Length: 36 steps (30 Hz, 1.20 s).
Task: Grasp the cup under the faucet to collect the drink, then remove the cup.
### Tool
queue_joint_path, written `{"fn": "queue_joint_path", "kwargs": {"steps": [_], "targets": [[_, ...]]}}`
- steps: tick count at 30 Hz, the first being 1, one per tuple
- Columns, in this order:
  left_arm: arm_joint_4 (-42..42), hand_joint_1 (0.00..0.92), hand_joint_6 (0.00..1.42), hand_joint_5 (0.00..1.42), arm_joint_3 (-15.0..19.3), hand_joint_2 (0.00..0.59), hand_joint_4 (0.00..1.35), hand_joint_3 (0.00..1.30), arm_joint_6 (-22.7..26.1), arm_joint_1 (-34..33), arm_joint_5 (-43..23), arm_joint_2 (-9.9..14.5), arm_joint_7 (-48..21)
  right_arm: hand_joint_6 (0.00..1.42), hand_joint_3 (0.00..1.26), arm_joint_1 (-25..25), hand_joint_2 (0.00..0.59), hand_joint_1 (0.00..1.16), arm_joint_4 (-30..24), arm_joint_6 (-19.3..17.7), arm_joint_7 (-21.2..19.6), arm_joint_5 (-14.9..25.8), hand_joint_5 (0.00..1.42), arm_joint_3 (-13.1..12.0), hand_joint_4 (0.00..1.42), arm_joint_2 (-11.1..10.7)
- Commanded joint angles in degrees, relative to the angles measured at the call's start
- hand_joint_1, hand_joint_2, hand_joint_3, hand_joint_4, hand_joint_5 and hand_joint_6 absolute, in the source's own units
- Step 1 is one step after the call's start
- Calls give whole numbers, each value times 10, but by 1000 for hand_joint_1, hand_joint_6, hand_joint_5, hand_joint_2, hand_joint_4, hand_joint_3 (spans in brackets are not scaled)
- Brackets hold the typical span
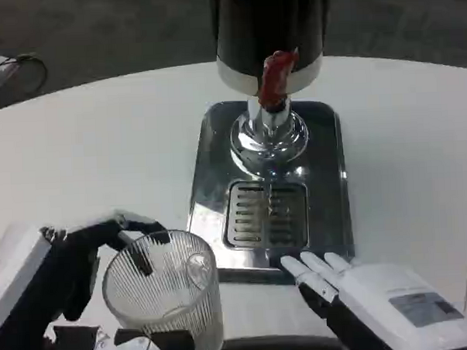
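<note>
A clear ribbed glass cup [167, 290] is upright in the air at the lower left, near the table's front edge, held by my left hand [76, 290], whose black fingers wrap around its sides. The cup looks empty. The dispenser [268, 34] is a black cylinder with a red tap lever [276, 76] and a chrome faucet [268, 135] over a steel drip tray [327, 179]. The cup is left of and in front of the tray's slotted grate [266, 214]. My right hand [355, 290] hovers at the tray's front edge with fingers extended and holds nothing.
The white table [101, 150] extends left and right of the tray. A dark floor lies beyond its far edge, with a white object and cable [4, 69] at the top left.
</note>
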Motion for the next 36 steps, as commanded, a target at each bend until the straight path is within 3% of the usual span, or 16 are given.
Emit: {"fn": "queue_joint_path", "kwargs": {"steps": [1,18,36], "targets": [[-13,466,1424,1341,7,0,1102,1044,-13,4,-14,-3,-1,0,45,14,454,304,-16,-11,2,-2,0,-3,0,2],[-9,466,1424,1341,2,0,1102,1044,-1,-18,-8,-6,-5,0,54,11,454,315,-21,-22,9,-11,0,-7,0,4],[85,466,1424,1341,-31,0,1102,1044,15,-133,50,-5,12,0,61,28,454,307,-29,-19,7,18,0,-63,0,3]]}}
